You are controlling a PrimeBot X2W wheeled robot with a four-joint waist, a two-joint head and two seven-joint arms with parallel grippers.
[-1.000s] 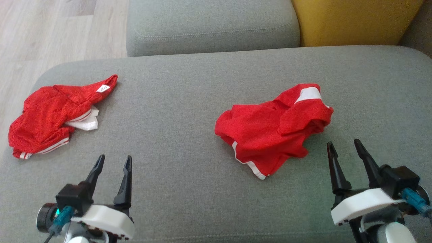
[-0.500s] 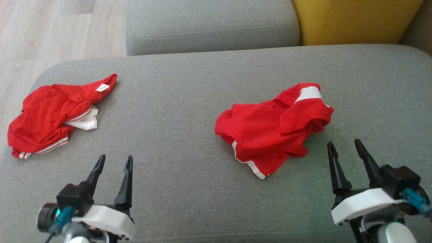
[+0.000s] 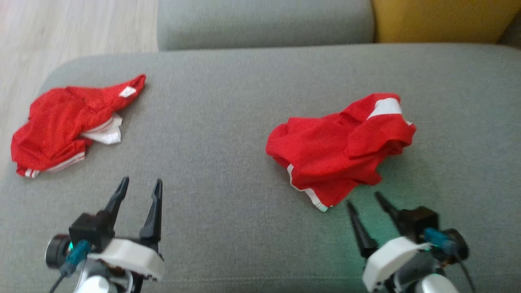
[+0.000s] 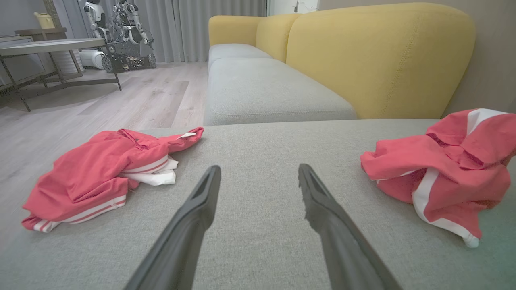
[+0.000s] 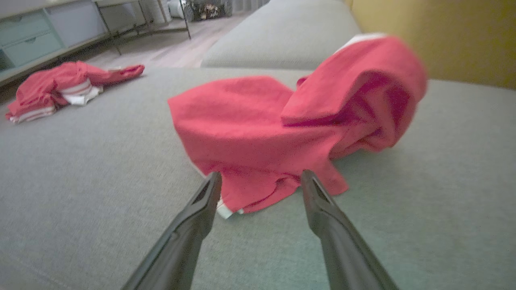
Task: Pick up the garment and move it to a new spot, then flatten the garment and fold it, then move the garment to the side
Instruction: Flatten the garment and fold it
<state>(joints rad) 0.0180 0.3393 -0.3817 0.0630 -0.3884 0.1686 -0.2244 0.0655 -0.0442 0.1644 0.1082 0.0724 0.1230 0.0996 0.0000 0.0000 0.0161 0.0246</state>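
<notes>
Your garment (image 3: 340, 150), crumpled toward the right edge of the seat (image 3: 228, 122), looks limp and light, so pinch a raised fold by its near hem with the right pincer (image 3: 362, 198), poised just beside it, wide open and empty like the left pincer (image 3: 142, 179).

Red garment (image 4: 463, 169) at left wrist view's right edge, blurry in right wrist view.
</notes>
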